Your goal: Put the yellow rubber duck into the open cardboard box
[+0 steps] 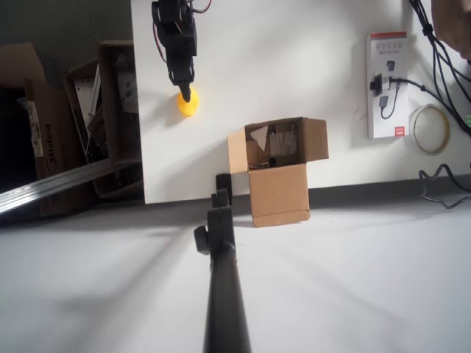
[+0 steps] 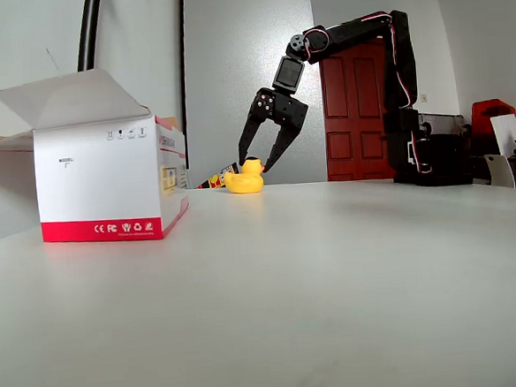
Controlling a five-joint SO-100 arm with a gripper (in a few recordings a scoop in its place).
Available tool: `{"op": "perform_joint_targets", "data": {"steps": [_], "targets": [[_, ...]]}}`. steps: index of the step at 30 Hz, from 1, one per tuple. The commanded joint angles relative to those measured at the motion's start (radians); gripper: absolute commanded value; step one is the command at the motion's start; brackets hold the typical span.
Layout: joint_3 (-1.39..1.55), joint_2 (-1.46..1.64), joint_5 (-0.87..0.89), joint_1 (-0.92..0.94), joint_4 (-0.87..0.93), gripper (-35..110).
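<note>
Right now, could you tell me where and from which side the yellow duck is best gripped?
Probably across the duck's head, coming straight down from above. It sits upright on the table with the head on top, narrower than the rounded body. The gripper is closed on it, one finger either side of the head in the fixed view.

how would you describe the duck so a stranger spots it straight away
Start at the white table in the overhead view and follow the black arm down to its closed claw. The yellow rubber duck sits right in it, apart from the open cardboard box; it is the only small, rounded, bright yellow thing there.
</note>
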Motion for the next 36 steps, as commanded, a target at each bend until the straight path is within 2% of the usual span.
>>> {"op": "perform_joint_targets", "data": {"steps": [1, 13, 19, 36], "targets": [[-0.031, 0.008, 0.006, -0.003, -0.012, 8], [-0.034, 0.212, -0.003, 0.005, 0.069, 8], [-0.153, 0.276, 0.005, -0.037, 0.183, 8], [-0.500, 0.101, 0.009, -0.308, 0.219, 8]]}}
